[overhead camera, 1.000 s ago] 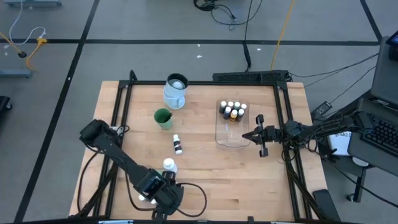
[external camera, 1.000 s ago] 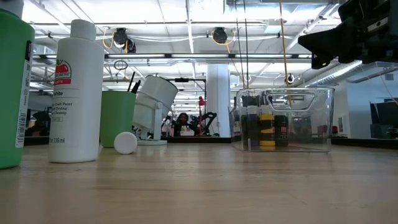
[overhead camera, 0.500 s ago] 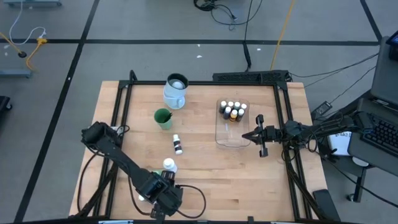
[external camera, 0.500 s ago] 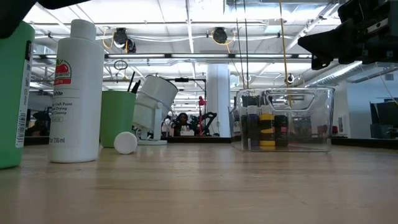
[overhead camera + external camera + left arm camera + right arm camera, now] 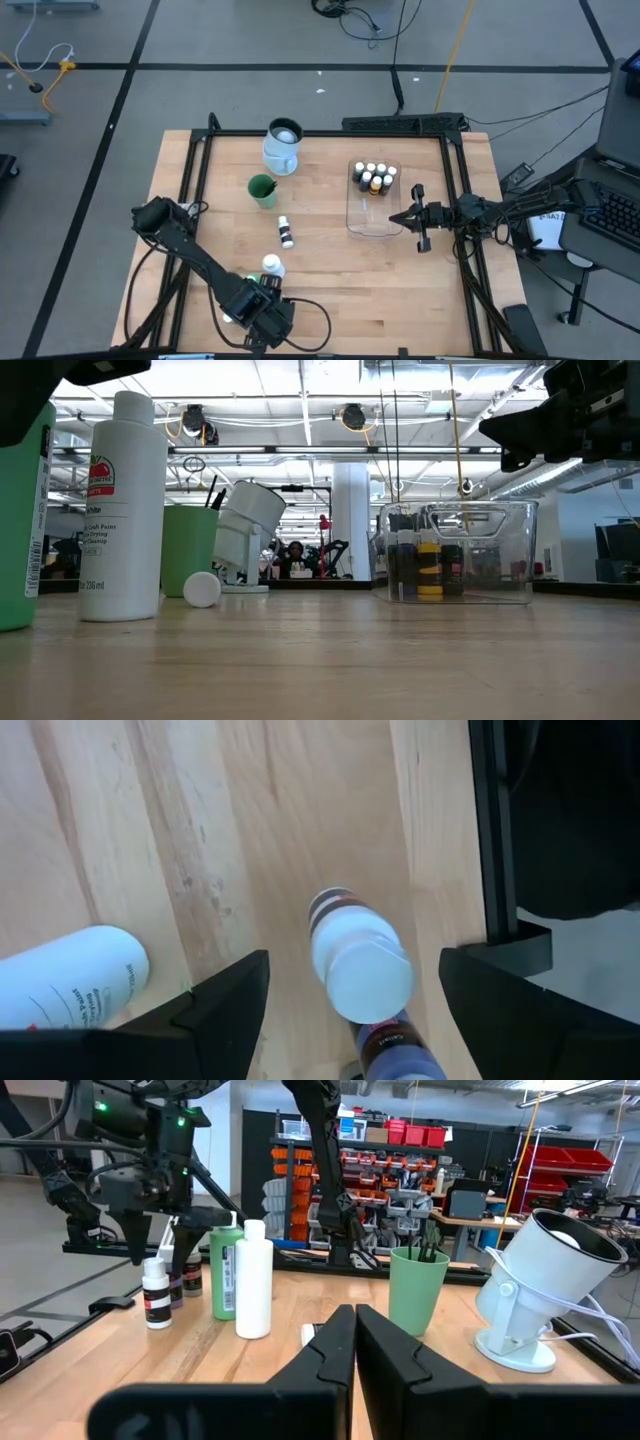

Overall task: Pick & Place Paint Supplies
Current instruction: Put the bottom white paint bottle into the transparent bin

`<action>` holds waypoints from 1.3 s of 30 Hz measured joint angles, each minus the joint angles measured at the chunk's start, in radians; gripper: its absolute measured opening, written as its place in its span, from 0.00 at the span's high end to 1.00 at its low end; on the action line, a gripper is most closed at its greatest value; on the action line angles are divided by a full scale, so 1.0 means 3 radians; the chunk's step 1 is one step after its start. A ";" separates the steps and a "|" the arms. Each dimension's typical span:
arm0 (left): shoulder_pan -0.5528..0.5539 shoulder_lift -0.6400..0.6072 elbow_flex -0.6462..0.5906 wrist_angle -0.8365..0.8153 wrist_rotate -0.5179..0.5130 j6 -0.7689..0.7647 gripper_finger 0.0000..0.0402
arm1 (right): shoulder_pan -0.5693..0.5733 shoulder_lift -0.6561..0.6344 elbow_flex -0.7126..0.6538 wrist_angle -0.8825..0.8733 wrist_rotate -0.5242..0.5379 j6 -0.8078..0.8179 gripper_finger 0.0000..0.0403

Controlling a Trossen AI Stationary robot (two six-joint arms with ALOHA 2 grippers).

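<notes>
Left hand point(image 5: 345, 995) hangs at the near left of the wooden surface point(image 5: 330, 270), fingers spread wide, straddling a small white-capped bottle point(image 5: 362, 965) that stands upright between them without touching either finger. A second small bottle shows just under it in the wrist view, only partly visible. Compared with a second ago, the arm has drawn slightly nearer and lower: in the low view its dark body now covers the top of the large green bottle point(image 5: 22, 520), which was fully exposed before. Just beside that stands a tall white bottle point(image 5: 122, 510), upright.

Right hand point(image 5: 405, 217) hovers at the right side, fingers pressed together and holding nothing, unchanged from the earlier frames. Just left of it sits the clear tub point(image 5: 372, 215), with several tiny white-capped bottles point(image 5: 374, 177) clustered at its far end.

Toward the far middle, a green cup point(image 5: 262, 189) holds thin dark brushes, a white lamp-like object on a stand stands beyond it, and one small bottle point(image 5: 286, 233) lies on its side at the centre. None of these have moved.
</notes>
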 joint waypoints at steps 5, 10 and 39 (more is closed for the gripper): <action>0.0002 0.0000 0.0000 0.0001 -0.0003 -0.0032 0.37 | -0.0001 0.0000 0.0000 0.0000 0.0000 0.0000 0.98; -0.0012 0.0000 0.0000 0.0003 -0.0001 -0.0041 0.46 | 0.0000 0.0001 0.0000 0.0000 0.0000 0.0000 0.98; -0.0035 -0.0013 -0.0170 0.0196 0.0084 0.0048 0.74 | 0.0000 0.0001 0.0000 -0.0004 0.0001 0.0042 0.98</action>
